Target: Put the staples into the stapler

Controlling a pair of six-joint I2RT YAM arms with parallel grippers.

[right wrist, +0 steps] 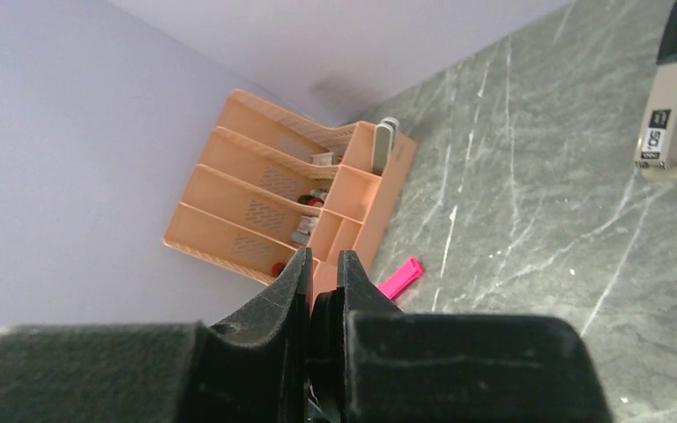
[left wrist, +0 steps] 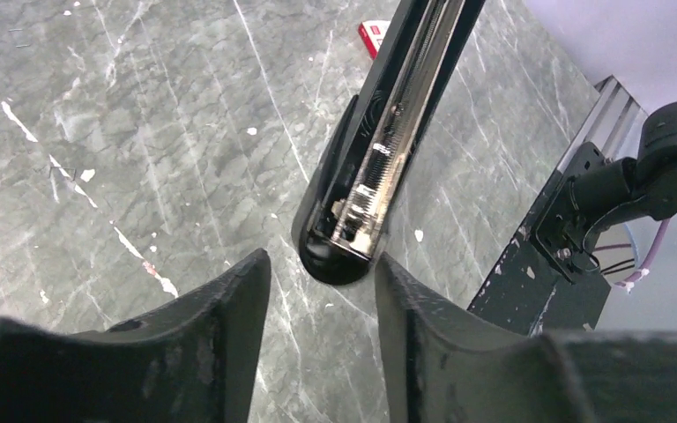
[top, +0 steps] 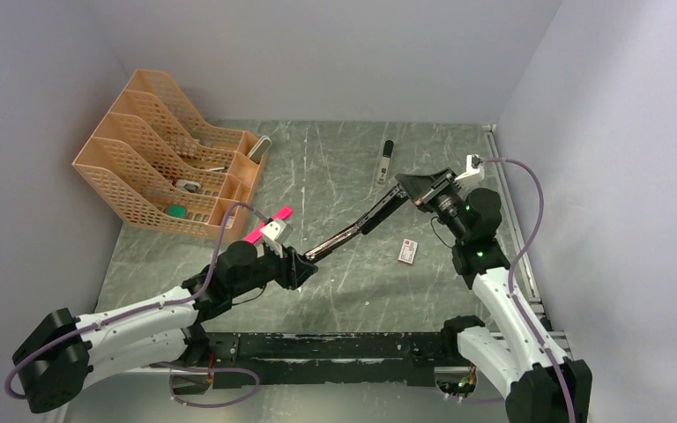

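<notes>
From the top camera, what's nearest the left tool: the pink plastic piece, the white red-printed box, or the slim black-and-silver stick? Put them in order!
From the left tool:
1. Pink plastic piece, just behind, leftward.
2. White red-printed box, off to the right.
3. Slim black-and-silver stick, far back right.

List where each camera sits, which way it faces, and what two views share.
Top: fixed above and behind the arms, looking down on the table; both arms show.
Left wrist: on the left arm, looking down past the open left hand at the stapler's open end.
Right wrist: on the right arm, looking across the table past the right hand toward the orange rack.
Shared: top and right wrist both show the rack and pink piece.
</notes>
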